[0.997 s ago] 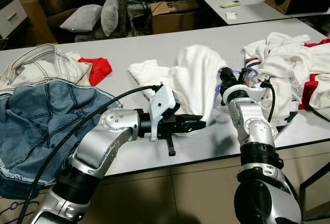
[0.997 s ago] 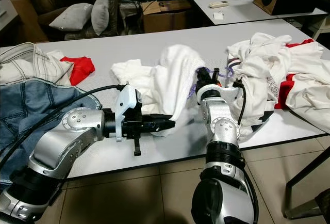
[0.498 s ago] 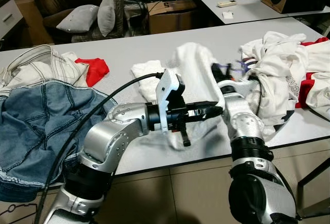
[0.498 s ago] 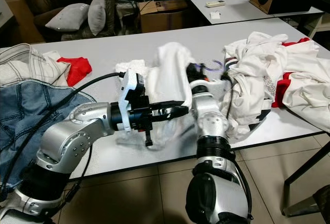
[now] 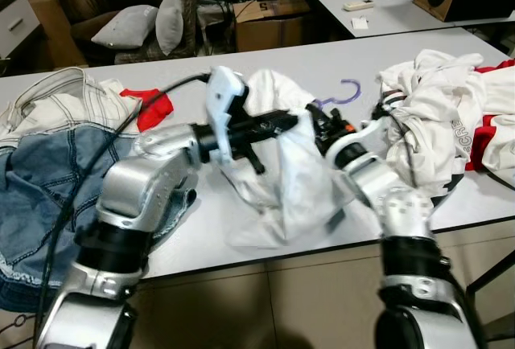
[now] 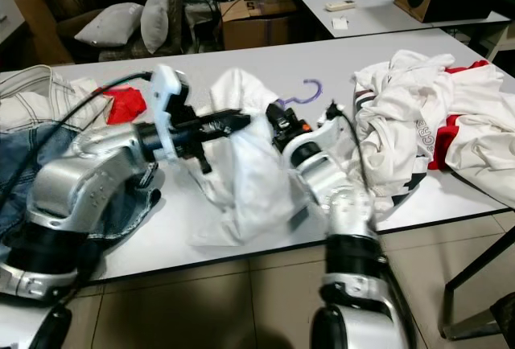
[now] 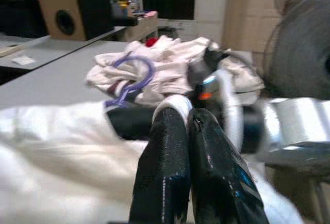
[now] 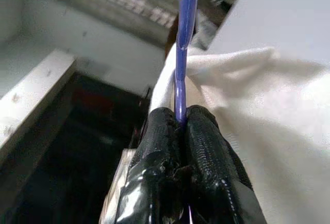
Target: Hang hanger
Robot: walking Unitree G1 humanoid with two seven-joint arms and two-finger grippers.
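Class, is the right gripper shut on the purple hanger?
Yes: the right gripper has both fingers pressed against the purple hanger rod.

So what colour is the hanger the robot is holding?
Purple. The hanger shows best in the right wrist view, pinched by the right gripper.

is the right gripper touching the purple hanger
Touching. In the right wrist view the right gripper has its two black fingers pressed shut on the purple hanger, whose stem runs straight out from between them beside the white garment.
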